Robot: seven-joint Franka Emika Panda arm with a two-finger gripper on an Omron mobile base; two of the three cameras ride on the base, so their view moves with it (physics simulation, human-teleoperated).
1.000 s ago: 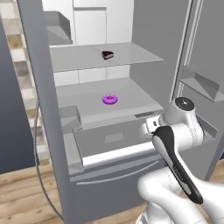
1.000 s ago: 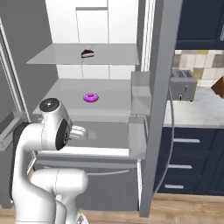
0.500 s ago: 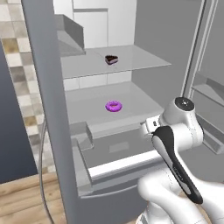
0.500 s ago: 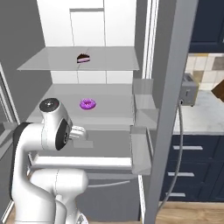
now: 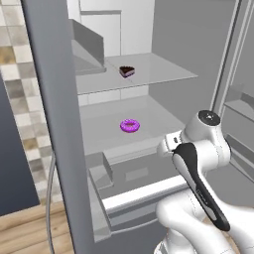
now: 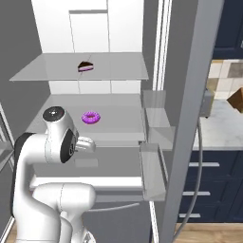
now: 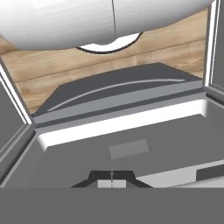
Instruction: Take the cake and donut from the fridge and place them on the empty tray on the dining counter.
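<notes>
- The fridge [image 5: 163, 44] stands wide open in front of the robot, white back wall and grey shelves on show from both base cameras.
- Up on the top shelf [image 6: 118, 66] sits the cake [image 5: 127, 71], a small dark slice with a thin pink band; too small here to read any more of it than that.
- One shelf down lies the donut [image 5: 130, 125], purple icing up, alone in the middle of its shelf and well apart from the cake above.
- From the right base camera the same pair line up again: cake [image 6: 85, 66] above, donut [image 6: 91, 117] below and a touch nearer the arm.
- The arm [image 5: 198, 163] folds up in front of the lower shelves, its wrist hiding part of the shelf edge in both base views.
- The gripper [image 7: 112, 175] looks down from the hand camera at the fridge's lower part; only the very tops of its dark tips peek above the bottom edge, pressed together with no gap, nothing between them.
- In that hand view the bottom drawer [image 7: 118, 94] shows as a dark panel with a long curved handle, wooden floor [image 7: 43, 70] beyond it.
- The left door [image 5: 54, 124] cuts a broad grey band across the left base view and hides part of the fridge interior.
- The right door's bins [image 6: 154, 142] stand edge-on in the right base view; what they hold cannot be made out.
- Past that door, navy cabinets [image 6: 209, 190] and a strip of pale counter, cut off at the frame edge.
</notes>
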